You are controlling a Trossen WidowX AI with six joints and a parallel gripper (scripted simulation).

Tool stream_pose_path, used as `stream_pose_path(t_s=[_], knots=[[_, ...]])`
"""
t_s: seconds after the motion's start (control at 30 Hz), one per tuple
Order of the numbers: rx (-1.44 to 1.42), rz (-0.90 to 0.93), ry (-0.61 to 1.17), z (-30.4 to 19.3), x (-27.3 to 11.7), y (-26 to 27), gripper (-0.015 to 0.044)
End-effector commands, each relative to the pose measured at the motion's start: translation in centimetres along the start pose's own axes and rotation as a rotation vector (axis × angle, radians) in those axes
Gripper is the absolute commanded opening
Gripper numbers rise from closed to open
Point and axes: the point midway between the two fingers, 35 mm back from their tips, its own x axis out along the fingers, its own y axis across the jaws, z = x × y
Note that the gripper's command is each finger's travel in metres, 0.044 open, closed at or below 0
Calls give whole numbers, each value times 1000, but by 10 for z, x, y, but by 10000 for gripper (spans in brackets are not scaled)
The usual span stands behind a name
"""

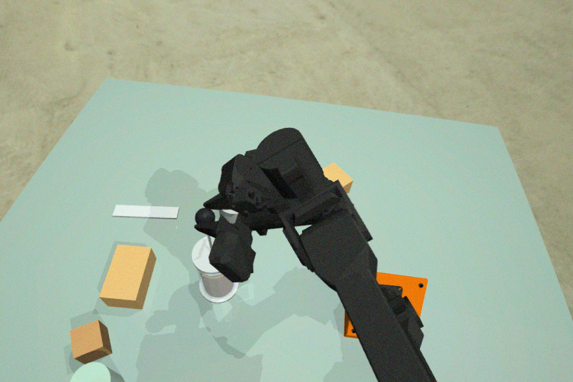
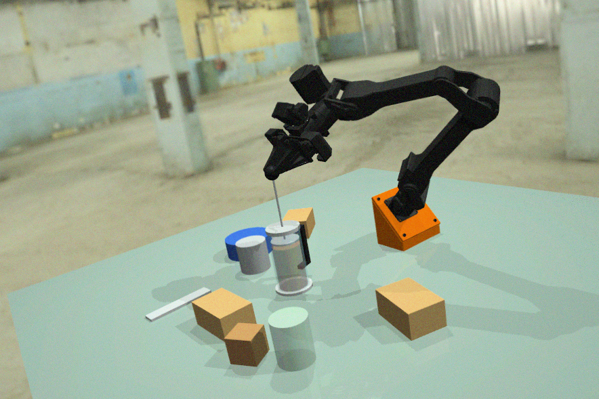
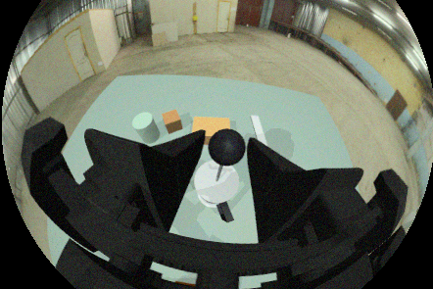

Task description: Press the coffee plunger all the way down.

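Black knob (image 1: 204, 216) (image 2: 271, 172) (image 3: 226, 147) between 2 gripper (image 1: 199, 217) (image 2: 272, 171) (image 3: 225, 138) fingertips, plunger raised

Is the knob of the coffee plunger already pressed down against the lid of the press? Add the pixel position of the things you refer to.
No, the knob (image 2: 271, 172) stands well above the lid (image 2: 276, 229).

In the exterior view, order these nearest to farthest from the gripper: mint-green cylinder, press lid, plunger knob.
1. Plunger knob: in the gripper's gap.
2. Press lid: below the knob.
3. Mint-green cylinder: foreground.
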Motion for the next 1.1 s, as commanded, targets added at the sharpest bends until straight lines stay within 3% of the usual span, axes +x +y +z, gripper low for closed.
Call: stream_pose_path(t_s=[0.0, 1.07], knots=[[5, -4, 0, 0, 0, -1, 123], [3, -9, 6, -28, 23, -5, 123]])
